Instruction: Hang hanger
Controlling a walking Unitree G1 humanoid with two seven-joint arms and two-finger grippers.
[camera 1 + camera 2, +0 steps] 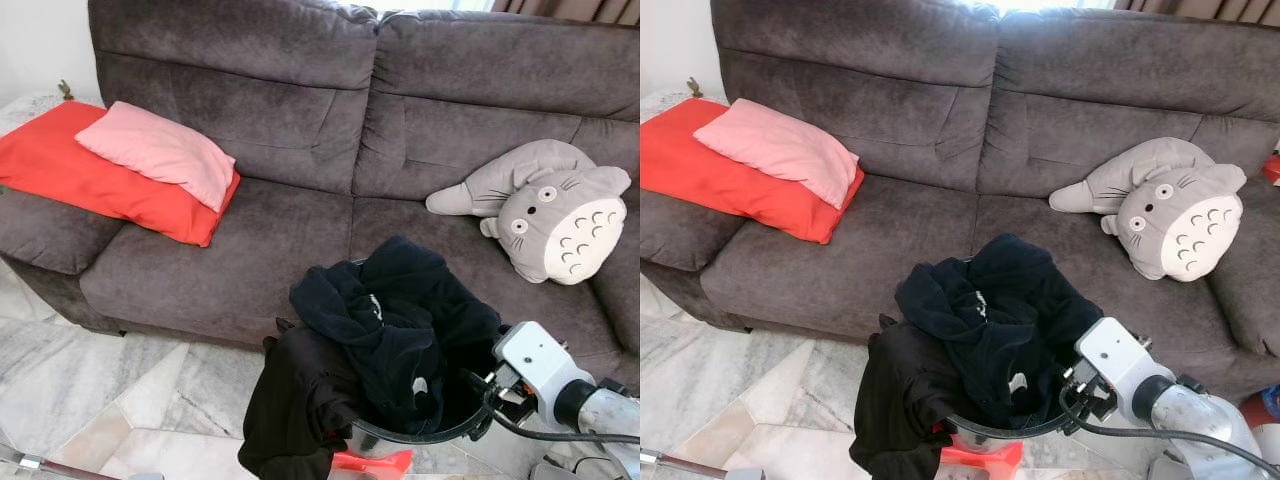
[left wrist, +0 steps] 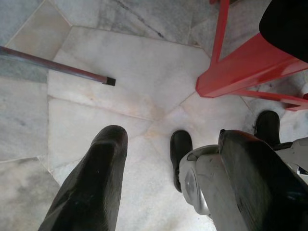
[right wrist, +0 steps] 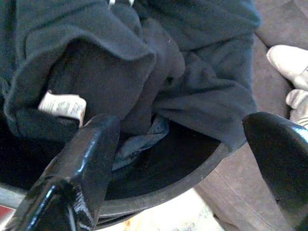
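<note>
The grey sofa (image 1: 300, 200) spans the whole upper part of my head views. At its upper left lies a red cushion (image 1: 60, 165) with a pink pillow (image 1: 160, 150) on top; at the right a grey plush toy (image 1: 545, 205) leans against the backrest. Low in the centre stands a black basket (image 1: 420, 432) heaped with dark clothes (image 1: 390, 310), one black garment (image 1: 290, 400) spilling over its left side toward the marble floor (image 1: 120, 390). The basket appears to rest on a red stool (image 2: 240, 62).

My right gripper (image 3: 180, 178) sits at the lower right, at the basket's rim, fingers spread wide and empty, pointed into the pile where a white label (image 3: 61, 105) shows. My left gripper (image 2: 168, 183) hangs low toward the floor, likewise released, holding nothing.

I cannot make out a hanger anywhere; it may be buried in the clothes. As I judge it, the task has barely begun: the hanger is neither found nor grasped, and the hanging lies ahead.
</note>
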